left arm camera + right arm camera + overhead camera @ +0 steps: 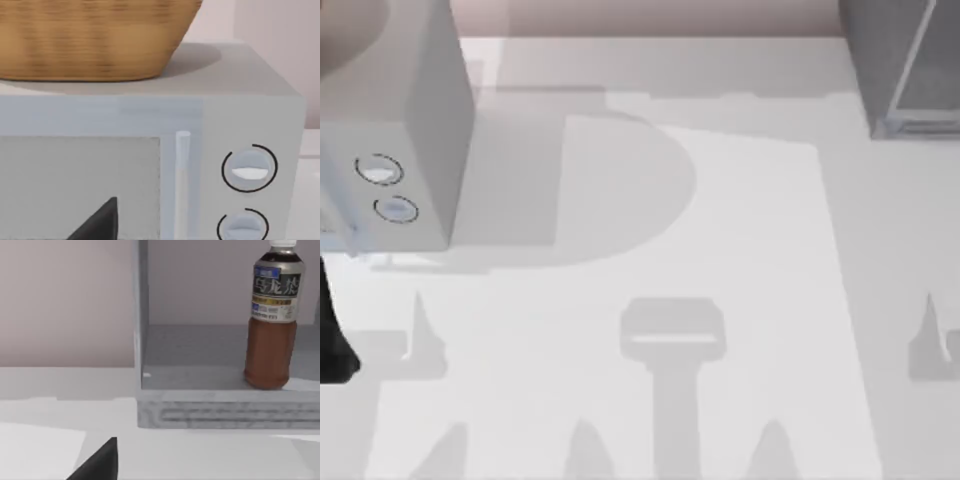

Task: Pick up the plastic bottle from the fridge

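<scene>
The plastic bottle [272,320] stands upright inside the fridge [141,315], near the front edge of its grey floor. It holds brown liquid and has a dark label and a white cap. The fridge [910,70] is the dark grey cabinet at the table's far right corner. A black part of my right gripper [100,462] shows low in the right wrist view, well short of the fridge and off to one side of the bottle. A black part of my left gripper [100,222] faces the light grey box's door.
A light grey box with two round dials [395,150] stands at the far left of the white table [720,250]. A wicker basket [95,40] sits on top of the box [150,120]. A dark piece of my left arm [335,330] is at the left edge.
</scene>
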